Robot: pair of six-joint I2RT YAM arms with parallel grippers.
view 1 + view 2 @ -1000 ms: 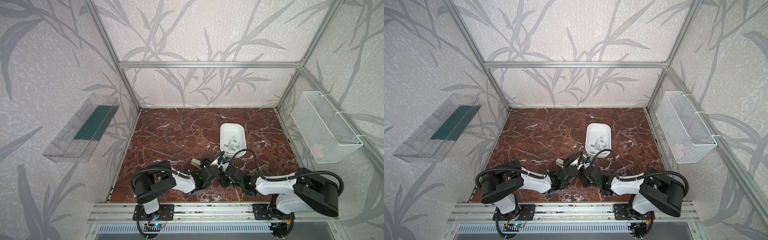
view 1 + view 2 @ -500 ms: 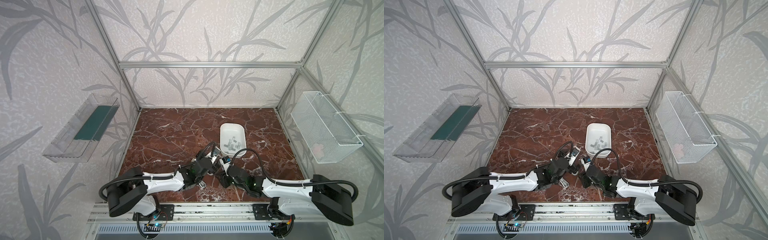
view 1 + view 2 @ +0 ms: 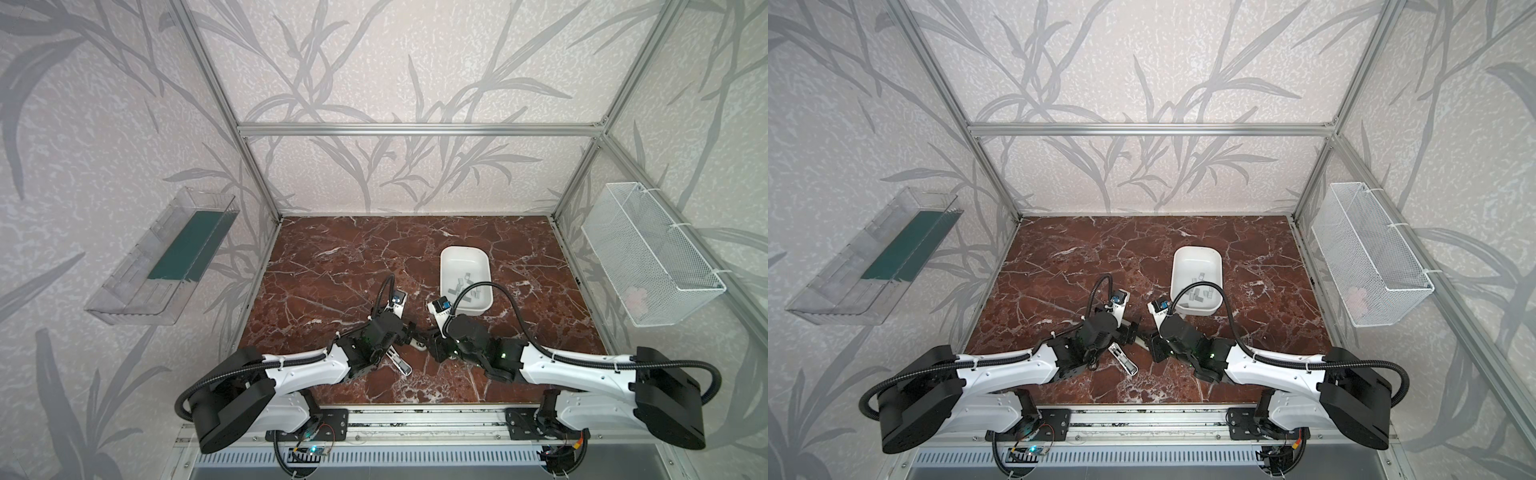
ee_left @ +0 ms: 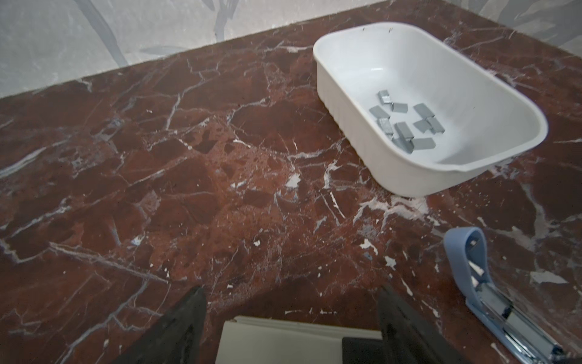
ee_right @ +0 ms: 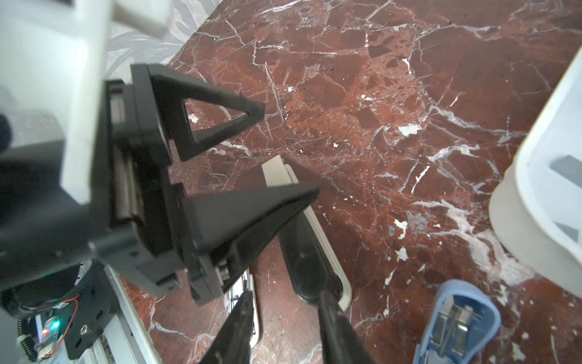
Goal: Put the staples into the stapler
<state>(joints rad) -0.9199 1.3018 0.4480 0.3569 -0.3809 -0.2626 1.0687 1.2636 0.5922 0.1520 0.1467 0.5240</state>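
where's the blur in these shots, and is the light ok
Left wrist view: left fingers soft, staples fairly clear. Right wrist view: left arm and tray blurred, marble sharp. Both top views: sharp, evenly lit.

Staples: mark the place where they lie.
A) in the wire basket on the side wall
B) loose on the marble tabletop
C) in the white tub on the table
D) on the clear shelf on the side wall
C: the left wrist view shows the grey staples heaped on the floor of the white tub, which stands on the marble.
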